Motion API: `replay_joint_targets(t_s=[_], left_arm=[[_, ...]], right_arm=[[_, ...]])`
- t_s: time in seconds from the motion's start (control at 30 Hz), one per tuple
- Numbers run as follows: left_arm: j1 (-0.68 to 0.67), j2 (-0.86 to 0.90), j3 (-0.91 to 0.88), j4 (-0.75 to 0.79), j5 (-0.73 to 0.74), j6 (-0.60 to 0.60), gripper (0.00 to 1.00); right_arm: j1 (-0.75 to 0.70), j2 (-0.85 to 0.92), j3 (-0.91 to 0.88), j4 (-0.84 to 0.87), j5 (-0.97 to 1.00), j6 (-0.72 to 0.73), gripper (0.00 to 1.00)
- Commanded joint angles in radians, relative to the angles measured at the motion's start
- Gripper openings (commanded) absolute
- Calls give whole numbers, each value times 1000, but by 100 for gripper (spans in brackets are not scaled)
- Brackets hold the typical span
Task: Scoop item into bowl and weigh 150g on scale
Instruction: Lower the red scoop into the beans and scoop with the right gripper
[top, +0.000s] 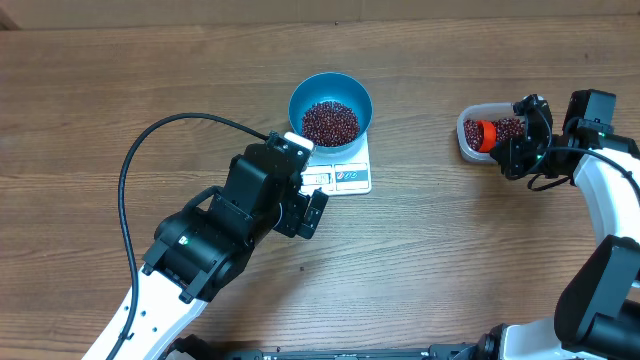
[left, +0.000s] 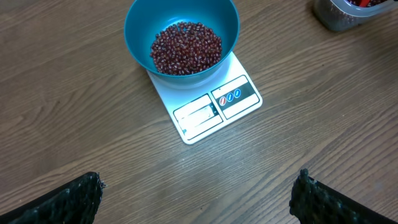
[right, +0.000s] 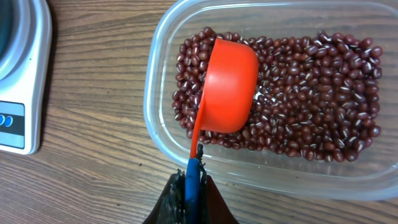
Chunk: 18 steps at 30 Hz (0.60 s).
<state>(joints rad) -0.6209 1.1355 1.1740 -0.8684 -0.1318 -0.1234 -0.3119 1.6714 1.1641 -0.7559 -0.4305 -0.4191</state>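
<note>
We see the beans (top: 330, 122) heaped in the blue bowl (top: 298, 98) on the scale (top: 352, 175). Right gripper (right: 191, 182) clamps the handle of the orange scoop (right: 229, 87), which sits on its side in the clear tub (right: 154, 115). The left gripper (left: 198, 196) is spread wide, empty.

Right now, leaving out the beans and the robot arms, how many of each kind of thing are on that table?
Blue bowl: 1
White scale: 1
Clear tub: 1
Orange scoop: 1
Total: 4
</note>
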Motion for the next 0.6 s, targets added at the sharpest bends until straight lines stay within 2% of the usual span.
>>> replay_joint_targets(t_s=[0.0, 0.57], left_arm=[[5, 3, 7, 2, -9, 15, 99], [5, 3, 7, 2, -9, 15, 100]], right_arm=[[2, 8, 0, 6, -67, -9, 4], [2, 8, 0, -24, -126, 0, 4]])
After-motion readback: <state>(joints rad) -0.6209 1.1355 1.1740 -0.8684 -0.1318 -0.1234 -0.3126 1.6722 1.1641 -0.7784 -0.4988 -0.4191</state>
